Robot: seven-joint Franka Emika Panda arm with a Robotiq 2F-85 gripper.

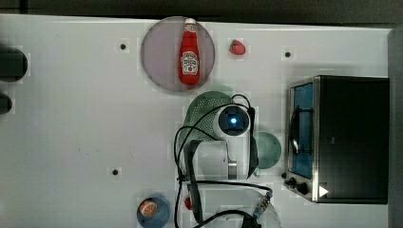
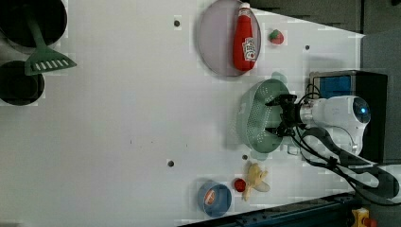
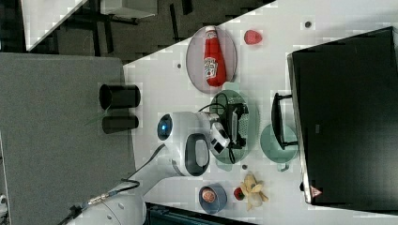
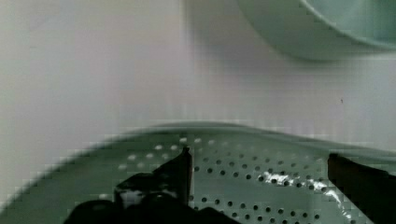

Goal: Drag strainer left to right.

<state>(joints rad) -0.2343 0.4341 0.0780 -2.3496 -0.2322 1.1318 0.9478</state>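
Wrist view looks past the gripper [image 4: 259, 170], its black fingers [image 4: 180, 170] spread wide and grasping nothing, poised over the strainer [image 4: 243, 186] and its perforated bowl. Beyond its rim lies bare white counter [image 4: 93, 70], then the mint cup [image 4: 299, 32]. Left view places the strainer [image 2: 257, 116] mid-counter, beside the toaster oven [image 2: 352, 82], below the plate [image 2: 217, 42] carrying the ketchup bottle [image 2: 245, 38].

White table [image 1: 71, 118], strainer [image 1: 202, 111], plate [image 1: 159, 52], cup [image 1: 268, 149], strawberry [image 1: 237, 47], oven [image 1: 347, 137]

Pale mint-green perforated plastic strainer [image 1: 202, 111] partly hidden beneath white robot arm [image 1: 223, 142] in top view; rim cropped in wrist view (black fingers [image 4: 180, 175] likewise cropped).
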